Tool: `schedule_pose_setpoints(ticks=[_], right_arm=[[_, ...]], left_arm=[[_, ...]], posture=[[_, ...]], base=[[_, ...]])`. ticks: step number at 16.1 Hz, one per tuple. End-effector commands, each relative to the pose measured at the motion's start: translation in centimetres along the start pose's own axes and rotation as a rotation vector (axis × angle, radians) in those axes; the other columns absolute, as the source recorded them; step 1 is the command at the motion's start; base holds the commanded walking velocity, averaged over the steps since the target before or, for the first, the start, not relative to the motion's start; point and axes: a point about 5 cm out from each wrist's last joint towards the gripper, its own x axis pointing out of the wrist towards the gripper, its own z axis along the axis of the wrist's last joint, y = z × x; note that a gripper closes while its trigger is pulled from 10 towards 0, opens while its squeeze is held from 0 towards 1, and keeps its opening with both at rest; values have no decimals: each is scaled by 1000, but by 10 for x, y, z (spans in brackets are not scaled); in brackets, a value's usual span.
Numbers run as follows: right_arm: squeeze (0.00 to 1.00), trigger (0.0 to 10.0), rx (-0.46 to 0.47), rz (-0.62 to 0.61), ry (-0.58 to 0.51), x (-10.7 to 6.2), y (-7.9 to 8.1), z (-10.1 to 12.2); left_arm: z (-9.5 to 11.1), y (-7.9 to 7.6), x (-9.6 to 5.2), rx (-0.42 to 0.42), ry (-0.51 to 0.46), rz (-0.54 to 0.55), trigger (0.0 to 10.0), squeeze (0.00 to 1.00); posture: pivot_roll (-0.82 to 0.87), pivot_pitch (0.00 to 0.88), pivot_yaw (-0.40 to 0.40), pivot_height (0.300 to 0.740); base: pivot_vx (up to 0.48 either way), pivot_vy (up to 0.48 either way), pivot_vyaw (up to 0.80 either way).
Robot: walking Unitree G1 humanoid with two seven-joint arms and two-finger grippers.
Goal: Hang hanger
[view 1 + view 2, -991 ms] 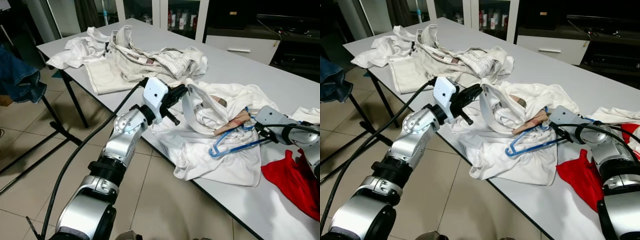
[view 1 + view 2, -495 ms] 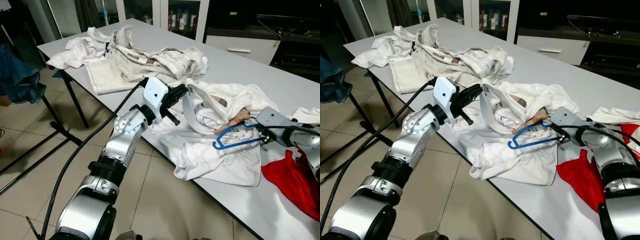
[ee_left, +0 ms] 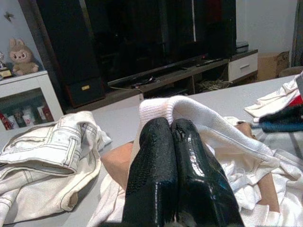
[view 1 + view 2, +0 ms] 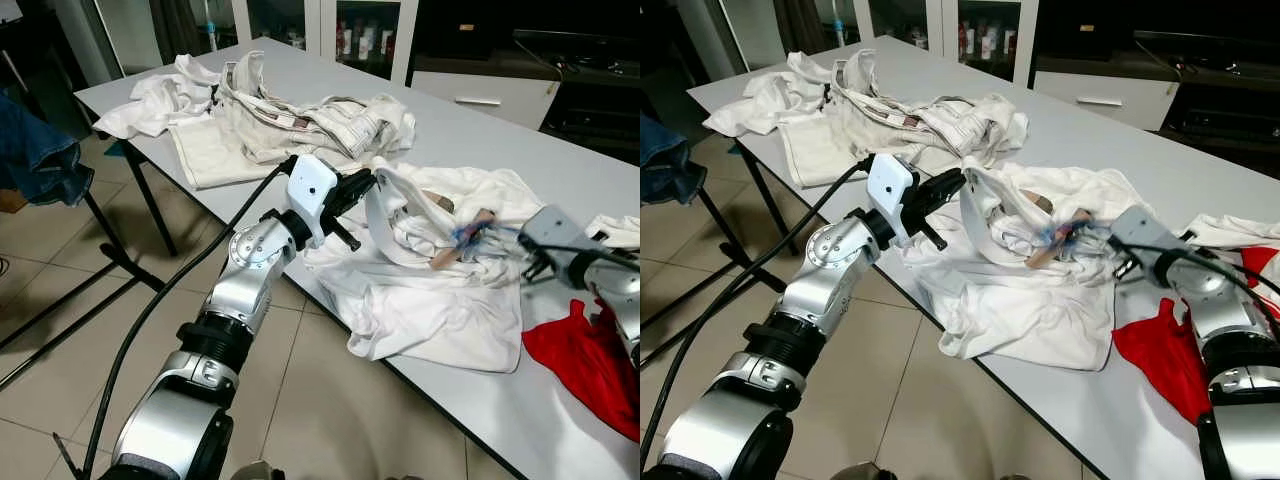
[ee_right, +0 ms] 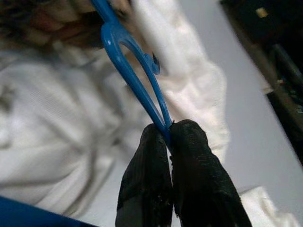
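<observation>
Blue plastic hanger (image 5: pixel 135 78) is swung up into the white cotton shirt (image 4: pixel 430 300).
Right gripper (image 5: pixel 169 135) is clamped on its end; left gripper (image 3: pixel 171 125) is pinched shut on the collar ahead.

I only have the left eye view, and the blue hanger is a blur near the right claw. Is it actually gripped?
Observer: Yes. In the right wrist view the right claw is shut on the blue hanger, pinching its thin plastic bar between the fingertips.
Operator: And the left claw, does it have cloth?
Observer: The left wrist view shows the left claw shut on the ribbed neckband of the white shirt, which arches over the fingertips.
Operator: Is the hanger inside the shirt?
Observer: Its far end runs toward the shirt's folds; blur hides whether it is inside.
</observation>
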Motion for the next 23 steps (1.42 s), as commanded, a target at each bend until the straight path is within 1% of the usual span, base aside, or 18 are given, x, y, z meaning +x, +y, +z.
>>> schedule_pose_setpoints(ticks=[1, 3, 6, 7, 8, 9, 10, 11, 13, 15, 16, 17, 18, 19, 20, 21, 23], right_arm=[[0, 0, 18, -35, -4, -2, -3, -1], [0, 0, -3, -93, -28, -2, -2, 4], [0, 0, -52, -135, -68, -3, 2, 15], [0, 0, -67, -149, -99, -7, 10, 22], [0, 0, -68, -153, -109, -9, 13, 25], [0, 0, -117, -170, -96, -15, 21, 25], [0, 0, -127, -185, -92, -21, 32, 28], [0, 0, -136, -188, -85, -23, 37, 30], [0, 0, -134, -172, -79, -26, 49, 32], [0, 0, -136, -163, -74, -29, 56, 38], [0, 6902, -136, -108, -89, -32, 65, 46], [0, 9843, -136, -84, -94, -33, 69, 49], [0, 10000, -137, -46, -91, -34, 75, 51], [0, 10000, -146, 36, -71, -37, 88, 51], [0, 10000, -147, 54, -62, -38, 92, 50], [1000, 10000, -146, 45, -56, -39, 93, 49], [1000, 10000, -176, 52, -30, -39, 96, 48]], left_arm=[[3, 1, 1, 20, 0, -4, 10000, 0], [2, 1, 1, 19, 0, -2, 10000, 0], [2, 1, 0, 18, 1, 0, 10000, 0], [2, 1, 0, 17, 2, 0, 10000, 0], [1, 1, -1, 16, 2, 1, 10000, 0], [1, 0, -1, 14, 3, 0, 10000, 0], [0, 0, 0, 13, 5, -2, 10000, 0], [0, 0, 0, 13, 5, -4, 10000, 0], [1, -1, 2, 13, 3, -7, 10000, 0], [1, -1, 2, 13, 2, -9, 10000, 0], [1, -1, 1, 13, 2, -8, 10000, 0], [1, -1, 1, 13, 3, -7, 10000, 0], [0, -1, 1, 13, 3, -5, 10000, 0], [0, 0, 0, 12, 5, 2, 10000, 0], [0, 0, -1, 11, 5, 4, 10000, 0], [-1, 0, -1, 9, 5, 5, 10000, 0], [-1, 0, -1, 8, 5, 6, 10000, 0]], posture=[[-26, 0, 46, 723], [-28, 0, 45, 723], [-29, 0, 43, 723], [-31, 0, 41, 723], [-32, 0, 40, 723], [-37, 0, 40, 723], [-42, 0, 41, 723], [-45, 0, 42, 723], [-48, 0, 42, 723], [-47, 0, 42, 723], [-45, 0, 40, 723], [-45, 0, 40, 723], [-44, 0, 36, 723], [-43, 0, 33, 723], [-43, 0, 31, 723], [-44, 0, 30, 723], [-44, 0, 30, 723]], base=[[0, 0, 0], [0, 0, 0], [0, 0, 0], [0, 0, 0], [0, 0, 0], [0, 0, 0], [0, 0, 0], [0, 0, 0], [0, 0, 0], [0, 0, 0], [0, 0, 0], [0, 0, 0], [0, 0, 0], [0, 0, 0], [0, 0, 0], [0, 0, 0], [0, 0, 0]])
